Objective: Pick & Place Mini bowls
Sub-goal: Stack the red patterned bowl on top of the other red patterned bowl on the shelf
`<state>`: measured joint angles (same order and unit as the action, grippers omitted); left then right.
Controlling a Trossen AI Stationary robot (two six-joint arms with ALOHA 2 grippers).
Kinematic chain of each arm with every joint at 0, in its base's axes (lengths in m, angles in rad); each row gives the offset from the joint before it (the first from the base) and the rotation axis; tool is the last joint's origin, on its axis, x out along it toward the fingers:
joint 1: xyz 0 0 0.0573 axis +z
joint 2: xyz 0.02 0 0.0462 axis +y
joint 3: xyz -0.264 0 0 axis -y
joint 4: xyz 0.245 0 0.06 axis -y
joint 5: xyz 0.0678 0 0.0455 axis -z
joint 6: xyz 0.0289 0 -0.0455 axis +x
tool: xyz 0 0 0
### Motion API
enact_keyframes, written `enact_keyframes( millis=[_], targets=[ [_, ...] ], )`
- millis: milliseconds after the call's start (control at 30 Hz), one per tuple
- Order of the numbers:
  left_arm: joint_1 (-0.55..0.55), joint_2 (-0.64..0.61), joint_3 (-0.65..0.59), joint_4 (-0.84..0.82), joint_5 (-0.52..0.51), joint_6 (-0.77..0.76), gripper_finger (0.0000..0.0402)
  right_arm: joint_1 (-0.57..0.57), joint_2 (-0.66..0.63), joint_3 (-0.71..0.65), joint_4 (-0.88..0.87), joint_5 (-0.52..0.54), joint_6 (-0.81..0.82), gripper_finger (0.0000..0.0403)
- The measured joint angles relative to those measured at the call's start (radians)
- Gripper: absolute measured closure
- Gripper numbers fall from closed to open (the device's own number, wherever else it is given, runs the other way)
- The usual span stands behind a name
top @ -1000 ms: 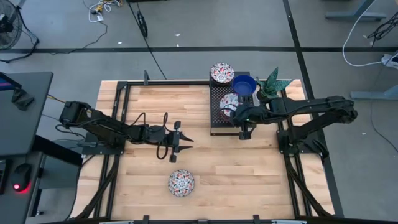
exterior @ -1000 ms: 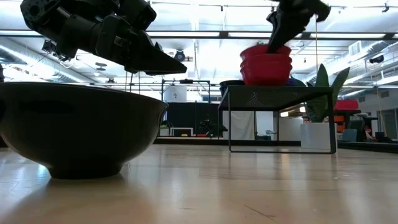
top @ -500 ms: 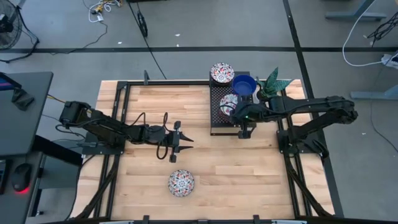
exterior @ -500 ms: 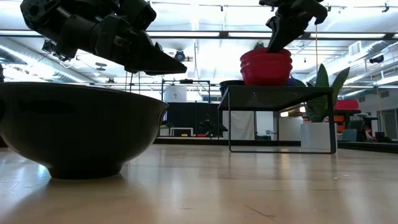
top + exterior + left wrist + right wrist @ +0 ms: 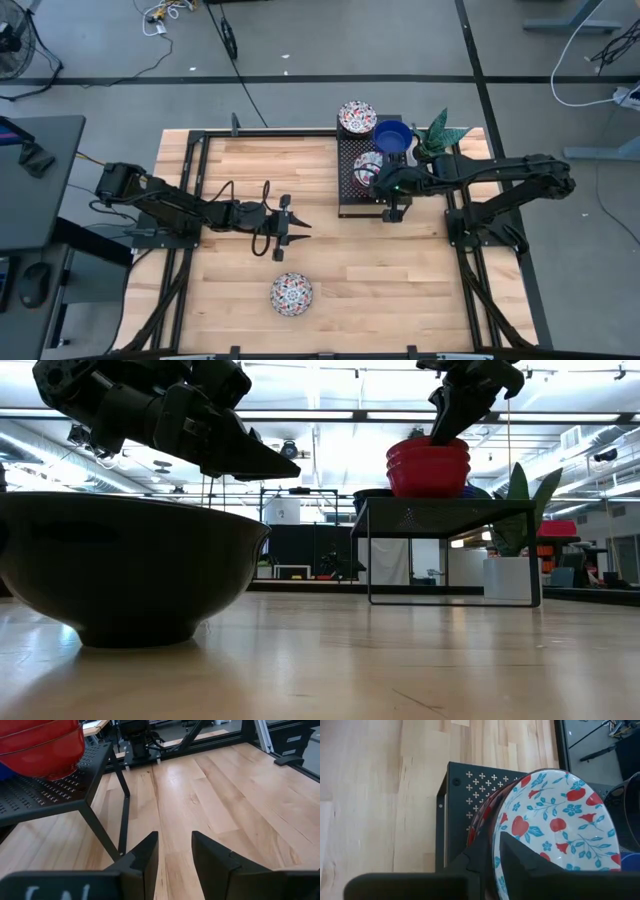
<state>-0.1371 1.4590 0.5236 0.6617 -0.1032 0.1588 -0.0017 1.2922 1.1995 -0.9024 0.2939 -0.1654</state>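
Three floral mini bowls [image 5: 368,166] and one blue bowl [image 5: 393,136] sit upright: two floral plus blue together, another [image 5: 291,294] well apart.

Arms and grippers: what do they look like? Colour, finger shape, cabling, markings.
Both arms are dark, near-black jointed links. Left gripper has flat, tapering dark fingers, with black cable looped beside its wrist in the high view. Right gripper has matching matte dark fingers. Pale lettering, partly cut off, marks the left wrist body.
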Motion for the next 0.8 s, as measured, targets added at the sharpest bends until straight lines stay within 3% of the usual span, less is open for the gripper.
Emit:
enact_keyframes(
  millis=[467,800],
  targets=[
    [0.000,0.000,0.000,0.000,0.000,0.000,0.0280,-0.005,-0.006,0.027,-0.036,-0.026,0.027,0.0318],
    [0.000,0.000,0.000,0.000,0.000,0.000,0.0280,-0.005,-0.006,0.072,-0.097,-0.075,0.034,0.0264]
  ],
)
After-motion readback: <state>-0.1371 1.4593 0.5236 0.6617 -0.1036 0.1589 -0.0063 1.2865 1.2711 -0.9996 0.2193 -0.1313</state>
